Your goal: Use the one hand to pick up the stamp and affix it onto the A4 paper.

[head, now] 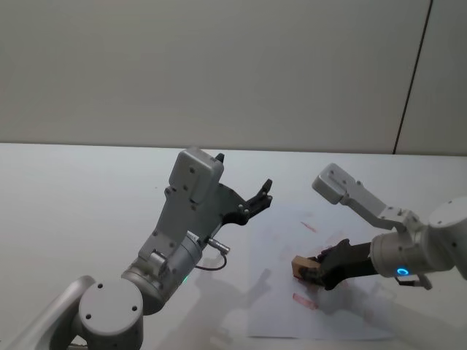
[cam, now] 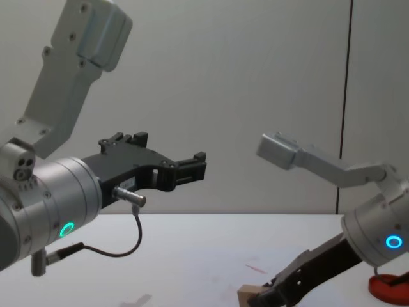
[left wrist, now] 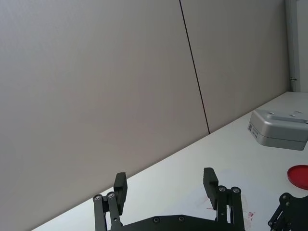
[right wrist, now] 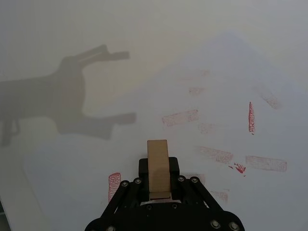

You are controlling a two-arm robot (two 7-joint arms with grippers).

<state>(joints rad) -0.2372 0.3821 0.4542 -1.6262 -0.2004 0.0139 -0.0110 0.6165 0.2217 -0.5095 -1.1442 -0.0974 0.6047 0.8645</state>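
Note:
My right gripper is shut on the stamp, a small tan wooden block held over the A4 paper. The right wrist view looks down the stamp, clamped between the black fingers, with the paper and its several red stamp marks beneath. From the chest, the stamp sits low by the table in the right gripper; whether it touches the sheet I cannot tell. My left gripper hangs open in the air, left of the paper and well above it.
A round red ink pad lies on the table at the far right, behind the right arm, and also shows past the open left gripper as a red disc. The left gripper's shadow falls on the white table.

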